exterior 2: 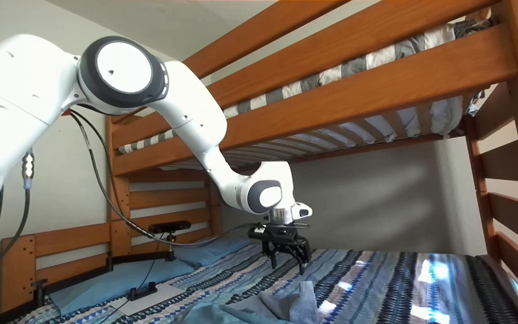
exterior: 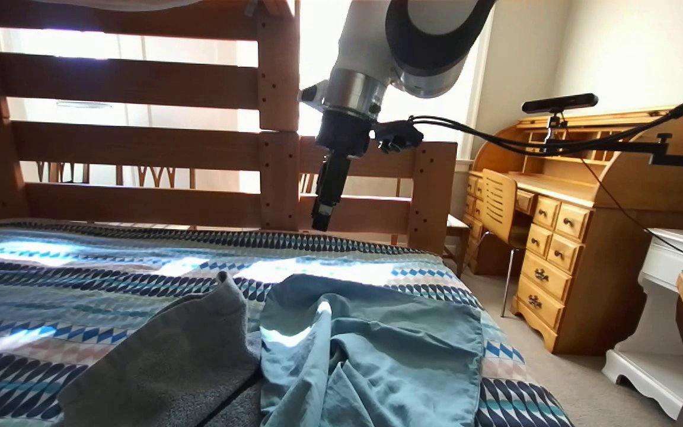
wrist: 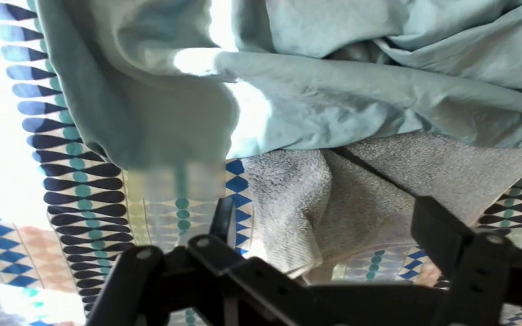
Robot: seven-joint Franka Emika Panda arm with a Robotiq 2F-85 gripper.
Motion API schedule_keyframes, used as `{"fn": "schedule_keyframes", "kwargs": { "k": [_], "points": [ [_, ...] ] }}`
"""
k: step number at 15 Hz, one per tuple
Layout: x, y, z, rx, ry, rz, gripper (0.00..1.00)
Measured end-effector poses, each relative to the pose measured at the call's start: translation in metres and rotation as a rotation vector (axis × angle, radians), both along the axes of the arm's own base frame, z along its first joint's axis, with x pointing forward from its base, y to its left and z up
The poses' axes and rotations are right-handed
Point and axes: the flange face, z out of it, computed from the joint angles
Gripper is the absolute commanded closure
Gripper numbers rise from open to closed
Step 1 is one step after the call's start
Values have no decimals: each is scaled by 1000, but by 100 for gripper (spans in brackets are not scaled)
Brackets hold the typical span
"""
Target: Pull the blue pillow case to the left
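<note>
Examined in an exterior view: found the blue case (exterior: 412,338) rumpled, with raised folds, on the bed worktop (exterior: 51,296), near its edge at picture right. Noted a grey cloth (exterior: 169,356) just beside it at picture left, bunched, with a peaked corner. Located the pincer (exterior: 321,220) pointing down and slightly tilted above the worktop, apart from both case and cloth; cannot judge its spread from this angle. Recorded wooden rails (exterior: 140,142) behind, and a desk (exterior: 614,267) and chair (exterior: 498,222) past the worktop at picture right. Traced in an exterior view the white arm (exterior 2: 198,105), extended from picture left out over the worktop. Confirmed a wide pincer there, with fingers (exterior 2: 273,262) well apart. Saw case and cloth only in part, cut by the bottom border, with blue bedding (exterior 2: 101,285) at picture left and an upper bunk (exterior 2: 353,96) overhead. Checked in the wrist view: found the case across the top, with a long fold and bright patches, and with lower edge meeting the cloth. Observed the pincer at the bottom, spread wide, with cloth showing in the gap between its fingers. Cannot make out detail at the case's lower left corner, blurred there.
</note>
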Motion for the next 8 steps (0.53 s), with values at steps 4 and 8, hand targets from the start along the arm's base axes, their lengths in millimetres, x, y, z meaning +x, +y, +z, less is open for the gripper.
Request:
{"fn": "schedule_keyframes", "kwargs": {
  "k": [4,8],
  "points": [
    [20,-30,-16,-21,-67,-178,0],
    [21,-29,-18,-20,-76,-200,0]
  ]
}}
